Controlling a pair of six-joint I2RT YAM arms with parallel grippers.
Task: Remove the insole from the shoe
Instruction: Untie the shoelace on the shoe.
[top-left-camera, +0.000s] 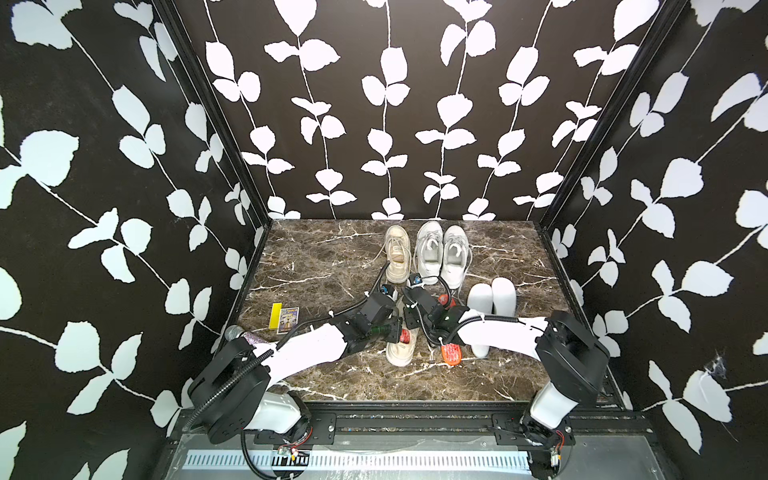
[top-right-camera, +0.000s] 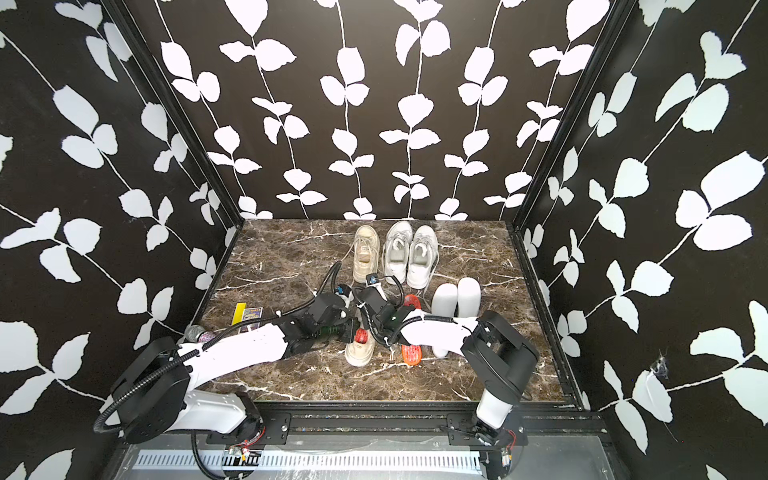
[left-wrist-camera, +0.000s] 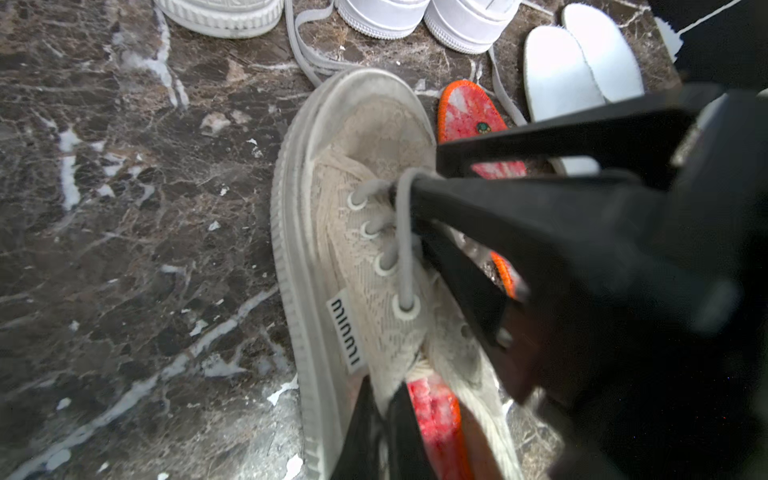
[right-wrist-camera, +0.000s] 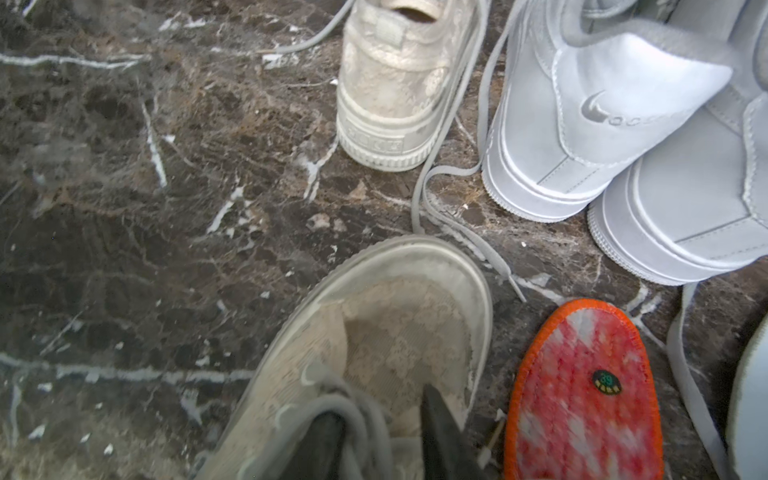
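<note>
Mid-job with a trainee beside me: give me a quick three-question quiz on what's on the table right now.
1. Where is the red insole that is not yet out? A) inside the near beige shoe; B) inside the far beige shoe; C) on top of the white sneakers.
2. True or false: a second red insole lies on the marble table beside that shoe.
3. How many white insoles lie loose on the table?
Key: 1 A; 2 true; 3 two.
</note>
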